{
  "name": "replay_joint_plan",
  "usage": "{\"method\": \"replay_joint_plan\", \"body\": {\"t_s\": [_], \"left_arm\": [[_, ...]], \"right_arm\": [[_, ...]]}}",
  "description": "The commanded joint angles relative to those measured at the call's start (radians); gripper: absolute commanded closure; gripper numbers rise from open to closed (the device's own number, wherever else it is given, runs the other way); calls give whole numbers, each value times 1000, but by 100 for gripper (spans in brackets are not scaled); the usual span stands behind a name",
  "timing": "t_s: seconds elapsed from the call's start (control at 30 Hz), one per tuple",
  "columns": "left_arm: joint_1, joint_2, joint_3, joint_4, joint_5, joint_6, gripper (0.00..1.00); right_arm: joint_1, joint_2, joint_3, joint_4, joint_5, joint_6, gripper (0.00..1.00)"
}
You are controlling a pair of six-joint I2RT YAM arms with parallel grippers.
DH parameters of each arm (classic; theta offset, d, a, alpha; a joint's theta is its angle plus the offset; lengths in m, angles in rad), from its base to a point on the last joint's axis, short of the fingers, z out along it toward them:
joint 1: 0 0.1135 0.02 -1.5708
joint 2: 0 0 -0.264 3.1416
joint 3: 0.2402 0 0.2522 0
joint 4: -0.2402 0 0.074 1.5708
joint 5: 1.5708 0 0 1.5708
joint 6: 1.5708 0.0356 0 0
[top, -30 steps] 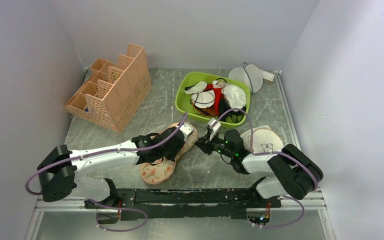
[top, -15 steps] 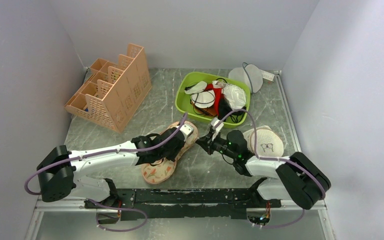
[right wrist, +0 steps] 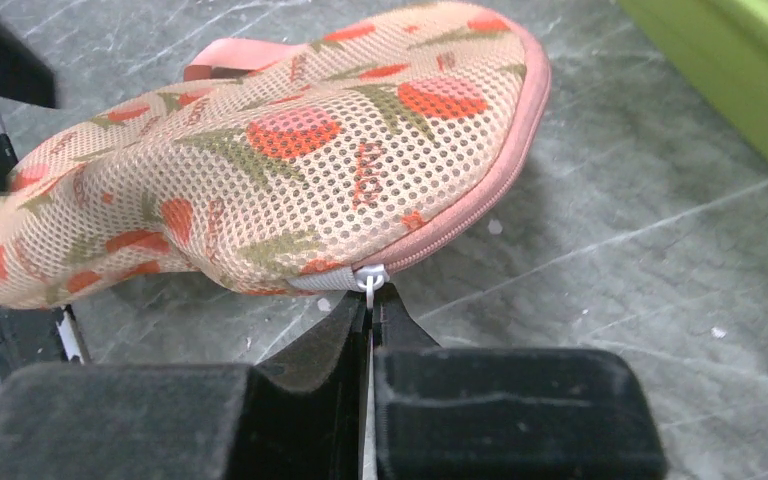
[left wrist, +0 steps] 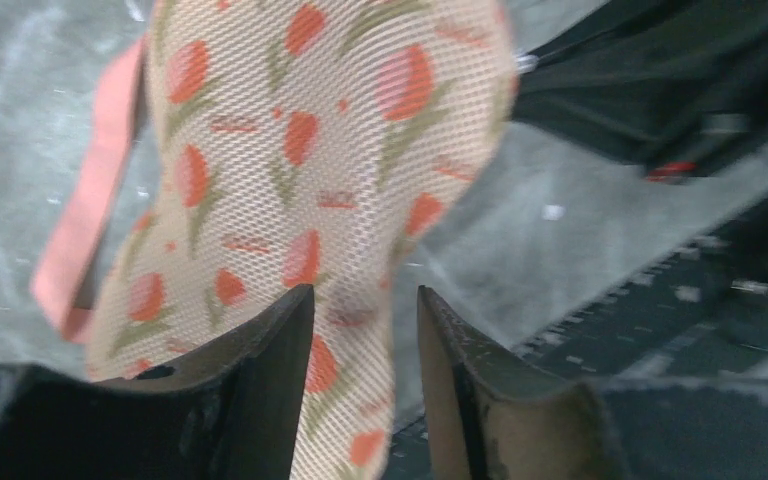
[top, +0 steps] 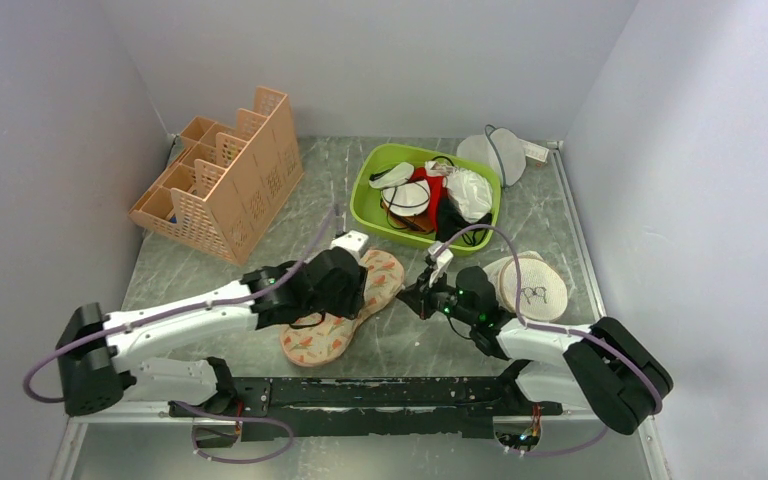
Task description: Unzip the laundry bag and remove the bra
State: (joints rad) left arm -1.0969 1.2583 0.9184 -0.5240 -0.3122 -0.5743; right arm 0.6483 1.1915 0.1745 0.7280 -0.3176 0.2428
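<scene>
- Grey marbled bench [top: 340, 195], pale walls on three sides. The laundry bag [top: 322, 338] lies flat near mid-bench, between the two arms.
- Bag: peanut outline in beige open-weave mesh, printed with red tulips on green stems. Pink trim [right wrist: 520, 130] runs round the edge and a pink ribbon loop [left wrist: 85, 210] sits at one side. It is domed and looks filled. The zip follows the trim and reads shut along all the length I can see.
- Bra: not visible. Judged to be inside the closed bag.
- Right claw [right wrist: 370, 300]: closed tight, tips pinching the small white zip pull [right wrist: 370, 277] at the bag's edge. A second ago it was part open and short of the bag; now it has the pull.
- Left claw [left wrist: 365, 300]: a second ago it was shut over the bag's waist, and it has just let go. The jaws now stand apart above the printed mesh, gripping nothing, and the arm has drawn back a little.
- Meaning: the pull is secured, but the bag has lost its anchor. My guess is that dragging the slider now would tow this light, soft bag across the smooth bench rather than open it, unless the left claw pins it again.
- Outward: a green tub [top: 370, 185] of mixed garments sits behind. A peach slotted organiser [top: 230, 185] stands far left, and a round beige mesh disc [top: 532, 285] lies just beside the right arm.
</scene>
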Motion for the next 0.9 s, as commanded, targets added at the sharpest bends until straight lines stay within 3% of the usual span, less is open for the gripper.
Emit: {"method": "replay_joint_plan", "body": {"t_s": [0.0,0.1,0.27,0.5,0.7,0.87], "left_arm": [[-6,-120,-29,92,169,-159,45],[-7,-136,-33,134,217,-189,40],[-8,-57,-61,291,364,-215,42],[-6,-26,-318,567,346,-397,43],[13,-26,-324,404,192,-344,41],[114,-106,-355,311,125,-261,35]], "right_arm": [[28,-27,19,-95,29,85,100],[65,-38,34,-180,59,109,100],[99,-70,47,-247,59,139,100],[115,-81,39,-242,28,143,100],[119,-46,-17,-126,-8,142,100],[139,40,-6,-48,-19,153,100]]}}
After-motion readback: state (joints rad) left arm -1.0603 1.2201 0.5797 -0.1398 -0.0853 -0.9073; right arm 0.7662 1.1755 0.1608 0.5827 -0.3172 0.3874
